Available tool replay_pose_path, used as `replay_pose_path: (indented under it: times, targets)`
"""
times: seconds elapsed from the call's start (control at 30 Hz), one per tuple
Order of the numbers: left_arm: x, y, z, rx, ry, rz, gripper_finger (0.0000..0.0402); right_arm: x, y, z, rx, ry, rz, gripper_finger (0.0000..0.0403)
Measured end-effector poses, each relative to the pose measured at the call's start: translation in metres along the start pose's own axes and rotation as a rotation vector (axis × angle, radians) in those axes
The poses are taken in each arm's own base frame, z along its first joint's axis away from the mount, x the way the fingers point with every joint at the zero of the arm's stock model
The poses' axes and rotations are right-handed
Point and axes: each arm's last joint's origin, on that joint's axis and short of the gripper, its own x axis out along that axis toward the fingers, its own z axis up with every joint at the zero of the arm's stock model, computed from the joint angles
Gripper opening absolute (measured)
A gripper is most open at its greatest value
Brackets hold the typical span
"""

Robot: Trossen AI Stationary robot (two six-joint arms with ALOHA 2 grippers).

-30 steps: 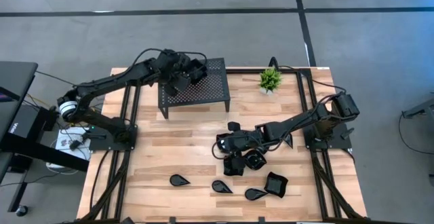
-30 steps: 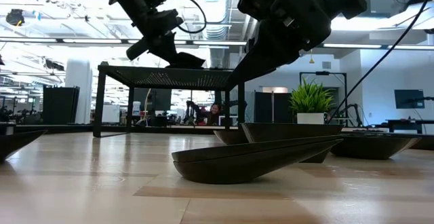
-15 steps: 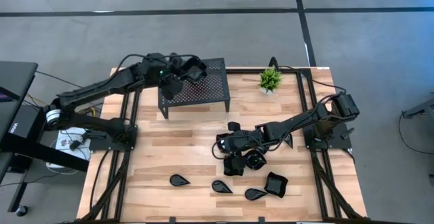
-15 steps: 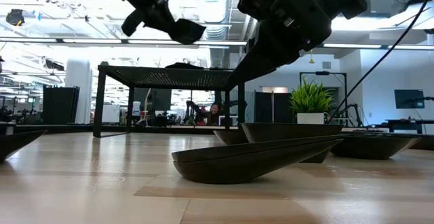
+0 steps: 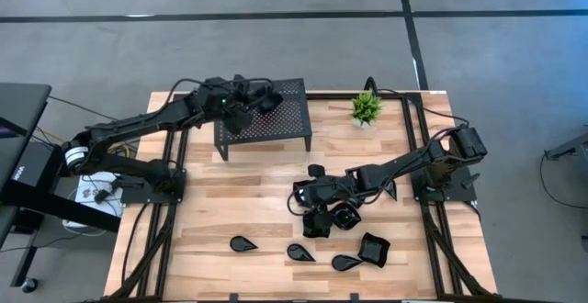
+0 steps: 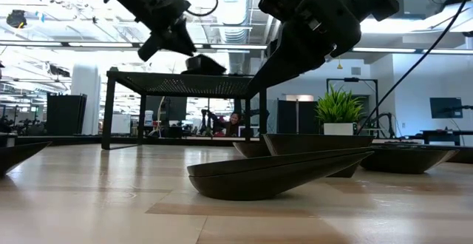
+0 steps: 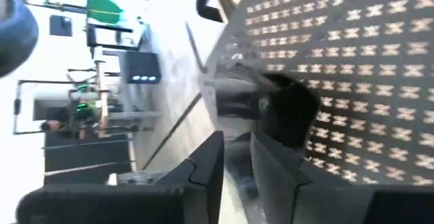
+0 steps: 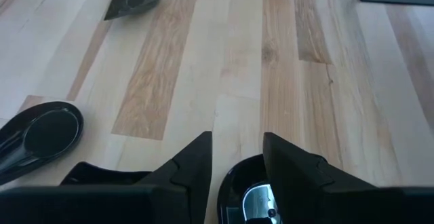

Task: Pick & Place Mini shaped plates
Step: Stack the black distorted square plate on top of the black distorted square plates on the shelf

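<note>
A small black mini plate [image 5: 267, 100] [image 7: 293, 112] lies on top of the black perforated stand [image 5: 285, 124] [image 6: 148, 81]. My left gripper [image 5: 244, 105] [image 7: 236, 163] hangs just short of it, open and with nothing between its fingers. At the table's middle my right gripper [image 5: 317, 207] [image 8: 236, 139] hovers above the wood, part open over a round black plate [image 8: 245, 180]. More mini plates lie below and beside it near the front edge. My right gripper has nothing between its two fingers, which slant down toward the table's left. The plate rests on the wood.
Three teardrop plates [image 5: 243, 243] [image 5: 300, 251] [image 5: 346, 262] and a wavy square plate [image 5: 374, 248] lie along the near edge. A potted plant [image 5: 366, 108] stands at the far right. Bare wood lies left of the stand's legs. A person [image 6: 235, 122] sits in the room behind.
My left gripper has let go of the plate on the stand and drawn up a little from it, tipping as it went. The plate stays on the stand's top.
</note>
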Motion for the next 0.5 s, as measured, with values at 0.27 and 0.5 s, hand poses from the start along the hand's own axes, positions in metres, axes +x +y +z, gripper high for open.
replay_pose_path:
  times: [0.27,0.5]
  targets:
    - [0.002,-0.001,-0.003,-0.043,0.086,0.010,0.0129,0.000,0.000,0.000,0.000,0.000,0.000,0.0127]
    - [-0.026,0.002,0.031,-0.174,-0.075,0.076,0.0156,0.000,0.000,0.000,0.000,-0.004,-0.001,0.0127]
